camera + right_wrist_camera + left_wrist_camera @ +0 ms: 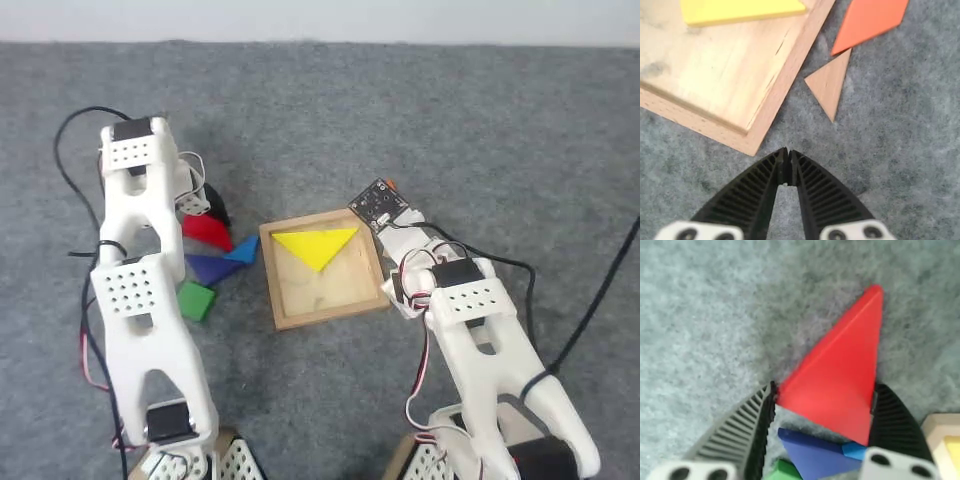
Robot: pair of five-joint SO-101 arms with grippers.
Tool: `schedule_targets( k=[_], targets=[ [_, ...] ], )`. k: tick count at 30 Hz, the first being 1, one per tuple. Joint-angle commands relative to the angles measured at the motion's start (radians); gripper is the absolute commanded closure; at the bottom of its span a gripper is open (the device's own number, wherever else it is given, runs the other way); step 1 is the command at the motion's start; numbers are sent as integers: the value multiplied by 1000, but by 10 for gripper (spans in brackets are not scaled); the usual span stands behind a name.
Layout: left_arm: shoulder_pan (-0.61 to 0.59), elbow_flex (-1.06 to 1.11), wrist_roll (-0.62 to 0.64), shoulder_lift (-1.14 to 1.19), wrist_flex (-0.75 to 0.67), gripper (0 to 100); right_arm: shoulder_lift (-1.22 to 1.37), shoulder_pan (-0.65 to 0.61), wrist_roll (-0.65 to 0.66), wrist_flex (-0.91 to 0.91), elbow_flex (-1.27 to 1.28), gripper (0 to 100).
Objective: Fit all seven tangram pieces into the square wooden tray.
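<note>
**Right jaws:** pressed together, gripping nothing, low over the grey desk (900, 150) just off an outer corner of the square wooden tray (785, 80).

**Left jaws:** parted wide around the red triangle (840, 375), one finger (747, 425) at its corner and the other against its opposite side. The piece is between them, not yet gripped, and lies flat on the desk.

**Tray** (275, 300): near the middle of the desk, between the two arms.

**Yellow triangle** (315, 245): inside the tray, long side along the tray's far edge, apex pointing to the tray's centre. The rest of the tray floor is bare wood.

**Dark blue triangle** (208, 268), **light blue piece** (243, 250), **green square** (196, 300): on the desk beside the tray's edge on the left arm's side, clustered just next to the red triangle (205, 230).

**Plain wooden triangle** (827, 85): on the desk just outside the tray's edge on the right arm's side.

**Orange parallelogram** (870, 20): on the desk, a corner meeting the wooden triangle's tip.
</note>
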Motion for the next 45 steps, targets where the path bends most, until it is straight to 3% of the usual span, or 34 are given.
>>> schedule_targets(
  k=[1, 45],
  targets=[
    [6, -50, 3, 41, 14, 739, -42, 8, 0, -16, -3, 988],
    [11, -65, -120, 34, 29, 829, -42, 10, -3, -18, -3, 988]
  ],
)
